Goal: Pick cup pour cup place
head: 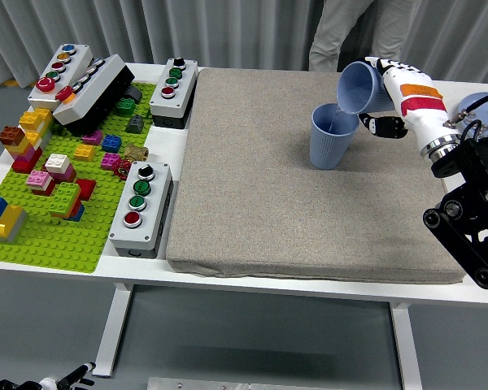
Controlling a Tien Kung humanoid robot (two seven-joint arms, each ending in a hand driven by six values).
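A blue cup (331, 140) stands upright on the grey mat (309, 179), right of centre toward the back. My right hand (388, 97) is shut on a second blue cup (359, 86) and holds it tipped on its side, mouth facing left and down, just above the standing cup's rim. The tilted cup's lip sits over the right side of the upright cup's opening. My left fingertips just show at the bottom-left edge.
A green brick baseplate (49, 231) with several bricks fills the left side, with button boxes (141, 207) around it. A plate (481, 110) lies at the far right. A person (354, 32) stands behind the table.
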